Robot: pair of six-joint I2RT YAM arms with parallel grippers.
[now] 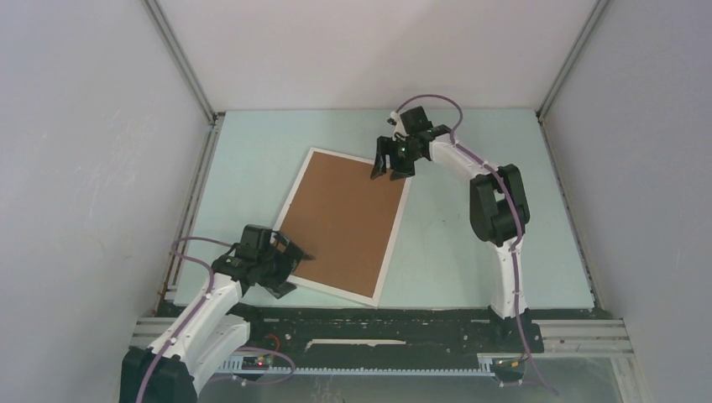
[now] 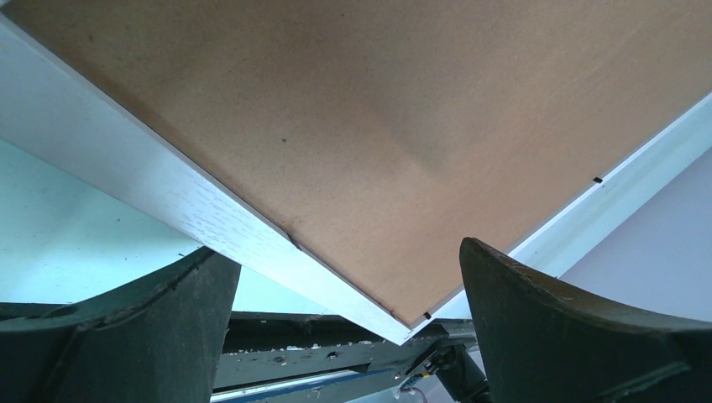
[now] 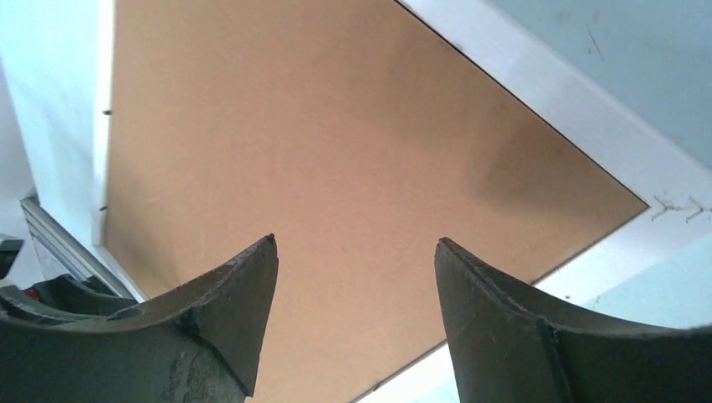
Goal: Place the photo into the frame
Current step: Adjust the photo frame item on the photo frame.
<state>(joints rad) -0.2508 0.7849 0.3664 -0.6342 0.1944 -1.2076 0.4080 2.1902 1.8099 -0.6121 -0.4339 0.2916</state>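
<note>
The white frame [image 1: 391, 243] lies flat and slanted on the table, with a brown backing board [image 1: 344, 220] filling it. The photo is hidden. My left gripper [image 1: 290, 267] stands open at the frame's near left corner, a finger on either side of that corner [image 2: 395, 323]. In the left wrist view the rim [image 2: 210, 220] and board [image 2: 403, 126] fill the picture above the left gripper [image 2: 346, 248]. My right gripper [image 1: 388, 168] hovers open over the far right corner. Only board [image 3: 319, 134] and rim [image 3: 588, 117] show beyond the right gripper [image 3: 355, 240]; nothing is between its fingers.
The pale green table top [image 1: 470, 252] is boxed in by white walls on three sides. A black strip and metal rail [image 1: 403, 332] run along the near edge by the arm bases. The right arm's elbow [image 1: 497, 206] rises to the right of the frame.
</note>
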